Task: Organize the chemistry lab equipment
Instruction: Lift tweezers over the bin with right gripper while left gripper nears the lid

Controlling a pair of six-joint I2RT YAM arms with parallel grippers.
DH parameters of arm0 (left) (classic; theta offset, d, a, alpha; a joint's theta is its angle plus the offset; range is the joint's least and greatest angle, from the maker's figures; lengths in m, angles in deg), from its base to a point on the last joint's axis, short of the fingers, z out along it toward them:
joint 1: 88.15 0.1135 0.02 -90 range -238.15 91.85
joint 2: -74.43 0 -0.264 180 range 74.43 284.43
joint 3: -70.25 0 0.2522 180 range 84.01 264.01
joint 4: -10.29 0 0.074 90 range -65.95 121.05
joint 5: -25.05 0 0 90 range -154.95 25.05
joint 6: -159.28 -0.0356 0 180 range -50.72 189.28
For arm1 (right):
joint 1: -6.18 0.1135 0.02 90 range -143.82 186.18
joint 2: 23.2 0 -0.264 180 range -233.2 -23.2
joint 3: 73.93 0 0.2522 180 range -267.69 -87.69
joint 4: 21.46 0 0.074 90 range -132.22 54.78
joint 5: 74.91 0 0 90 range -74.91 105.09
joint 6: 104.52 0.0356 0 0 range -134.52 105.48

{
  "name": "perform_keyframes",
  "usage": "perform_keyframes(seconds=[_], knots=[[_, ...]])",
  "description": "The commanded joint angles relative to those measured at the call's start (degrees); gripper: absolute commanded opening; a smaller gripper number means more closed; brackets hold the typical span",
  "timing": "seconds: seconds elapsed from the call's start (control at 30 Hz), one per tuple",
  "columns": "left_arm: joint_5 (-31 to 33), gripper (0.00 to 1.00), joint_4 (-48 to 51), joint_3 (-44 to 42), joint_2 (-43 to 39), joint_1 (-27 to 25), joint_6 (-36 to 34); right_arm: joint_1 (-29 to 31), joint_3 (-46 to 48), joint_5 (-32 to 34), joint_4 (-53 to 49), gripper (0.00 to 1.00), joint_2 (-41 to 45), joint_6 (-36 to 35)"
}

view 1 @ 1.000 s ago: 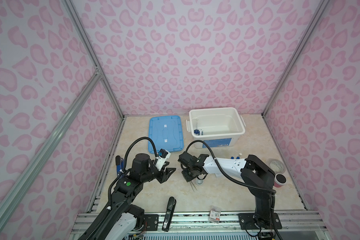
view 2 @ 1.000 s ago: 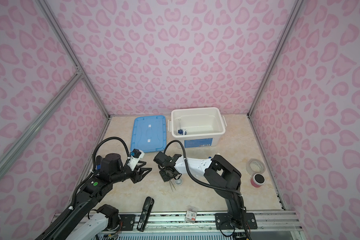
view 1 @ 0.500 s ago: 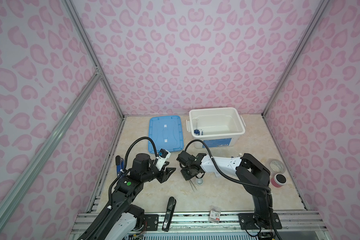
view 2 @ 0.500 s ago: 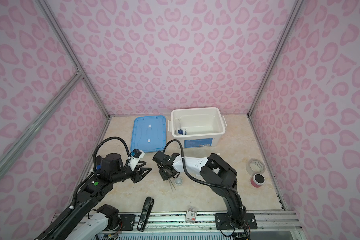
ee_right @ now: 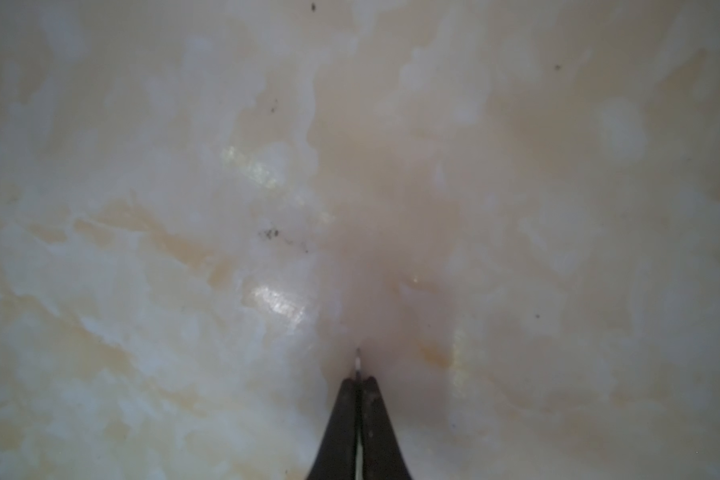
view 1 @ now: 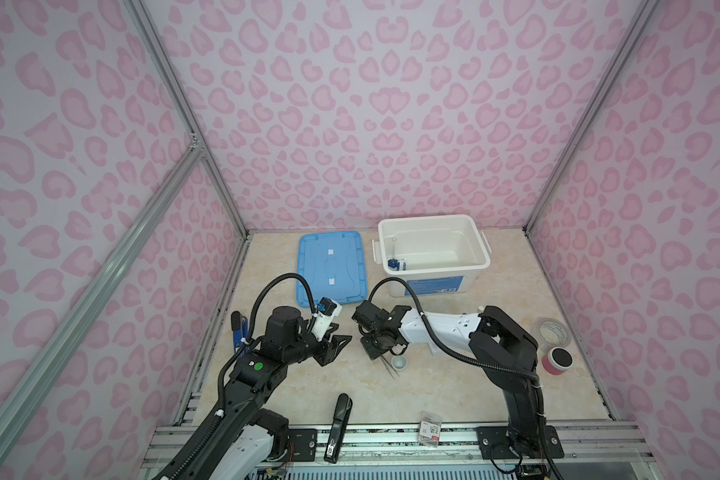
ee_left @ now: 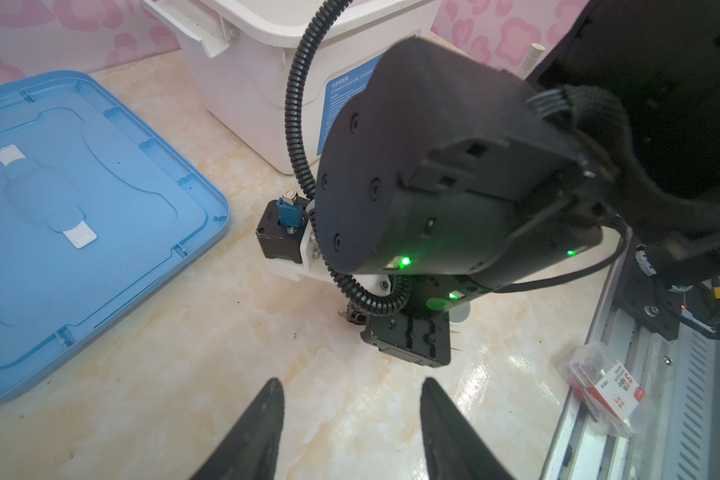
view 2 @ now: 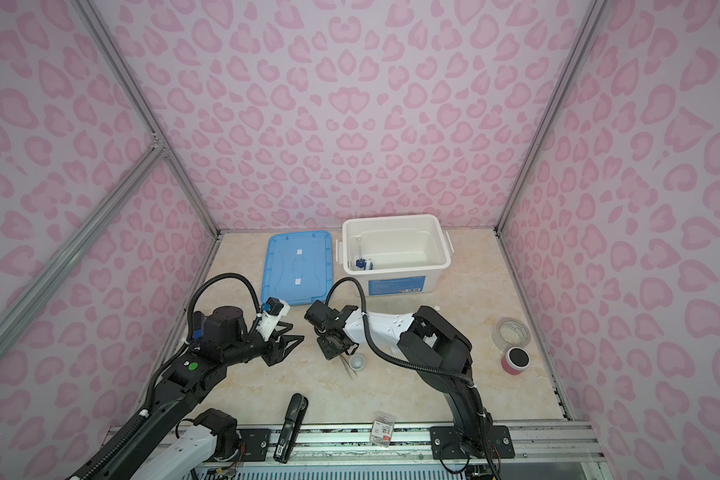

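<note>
While the blue-based cylinder (view 1: 393, 262) already sits in the white bin (view 1: 433, 271), the right gripper (ee_right: 358, 379) pinches the metal tweezers (ee_right: 358, 359) outside it, and the left gripper (ee_left: 352, 381) gapes empty.

This is a small enclosed robot test cell. Pink-patterned wall panels (view 1: 350, 104) on aluminium framing (view 1: 195, 143) box in a marble-look tabletop (view 1: 454, 386), with robot arms (view 1: 516, 395) bolted to a slotted front rail (view 1: 375, 446).
</note>
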Motion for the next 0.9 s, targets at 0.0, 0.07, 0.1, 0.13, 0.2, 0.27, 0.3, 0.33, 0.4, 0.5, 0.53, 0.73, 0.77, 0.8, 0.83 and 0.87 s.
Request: perform_keyframes(seconds=[0.0,0.07,0.1,0.13,0.2,0.27,0.3,0.33,0.4,0.5,0.53,0.73,0.77,0.8,0.83,0.87], knots=[[-0.13,0.55,-2.02,0.02,-0.16,0.07,-0.48,-0.47,0.01,-0.25,-2.48,0.04,-0.67,0.61],[-0.09,0.55,-2.02,0.10,-0.22,0.07,-0.48,-1.21,-0.24,-0.42,-2.82,0.02,-0.07,0.71],[-0.08,0.55,-2.02,0.10,-0.15,0.07,-0.48,-1.60,-0.31,-0.73,-2.84,0.01,0.37,0.74],[-0.11,0.55,-2.02,0.10,-0.11,0.07,-0.48,-2.15,-0.32,-1.17,-2.77,0.00,0.85,0.78],[-0.17,0.55,-1.93,0.18,-0.07,0.07,-0.48,-3.00,-0.30,-1.96,-2.41,0.00,1.98,0.99],[-0.17,0.55,-1.89,0.18,-0.17,0.02,-0.48,-3.95,-0.43,-2.67,-2.31,0.00,2.97,1.04],[-0.20,0.55,-1.82,0.22,-0.25,0.02,-0.48,-4.18,-0.62,-2.88,-2.38,0.00,3.25,1.02],[-0.18,0.55,-1.84,0.23,-0.29,0.05,-0.48,-4.49,-0.93,-3.11,-2.41,0.00,3.57,1.04],[-0.22,0.55,-1.76,0.18,-0.29,0.07,-0.48,-4.81,-1.12,-3.63,-2.38,0.00,4.04,1.04],[-0.18,0.55,-1.76,0.27,-0.24,0.07,-0.48,-5.31,-1.42,-4.28,-2.04,0.00,4.45,1.43],[-0.22,0.55,-1.76,0.27,-0.25,0.05,-0.48,-5.37,-1.61,-4.42,-2.04,0.00,4.54,1.51],[-0.31,0.55,-1.62,0.53,-0.16,0.07,-0.66,-6.38,-3.81,-4.83,-3.53,0.00,5.74,1.21],[-0.35,0.55,-1.56,0.60,-0.08,0.07,-0.66,-6.60,-4.45,-4.67,-4.07,0.00,6.08,0.90],[-0.30,0.54,-1.49,0.71,-0.02,0.06,-0.74,-6.78,-5.05,-4.37,-4.60,0.00,6.44,0.66],[-0.15,0.54,-1.32,0.86,0.02,0.06,-0.83,-6.92,-5.53,-4.18,-5.04,0.00,6.79,0.47],[0.17,0.54,-1.00,1.25,0.18,0.06,-0.99,-7.09,-5.79,-3.98,-5.56,0.00,7.14,0.22]])
